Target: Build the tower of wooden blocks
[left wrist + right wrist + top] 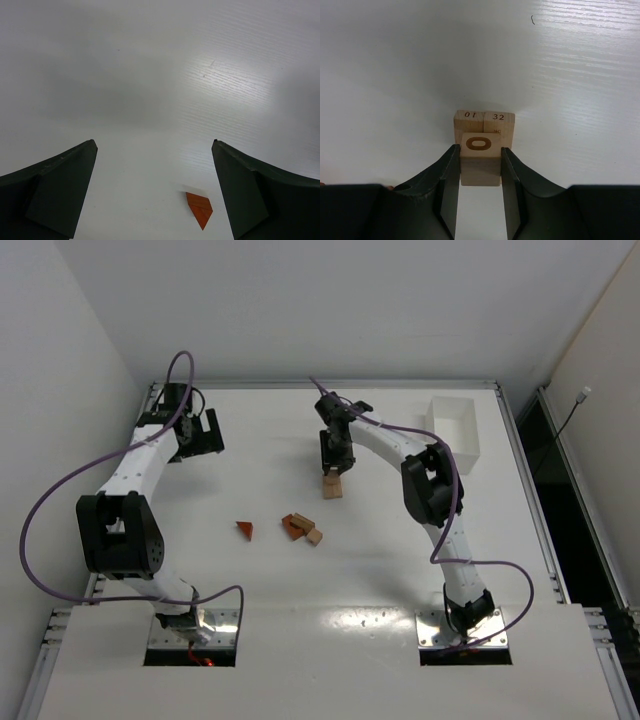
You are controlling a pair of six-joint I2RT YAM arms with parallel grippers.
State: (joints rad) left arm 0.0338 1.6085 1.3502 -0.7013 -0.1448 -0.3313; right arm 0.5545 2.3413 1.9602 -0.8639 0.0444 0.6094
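My right gripper (480, 148) is shut on a pale tan cube (480, 162) marked "0". It holds the cube on top of two tan bars (484, 121) marked "01" and "32" that stand side by side on the table. In the top view the right gripper (335, 453) is just behind this small stack (332, 487). A reddish-brown wedge (245, 529) lies alone left of centre and shows in the left wrist view (200, 209). A cluster of reddish-brown pieces (294, 524) with a tan block (314, 536) lies at centre. My left gripper (196, 433) is open and empty at the far left; its jaws (154, 145) stand wide apart.
A white rectangular tray (452, 427) stands at the back right. The table's raised metal rim (320, 386) runs along the far edge, with walls close on both sides.
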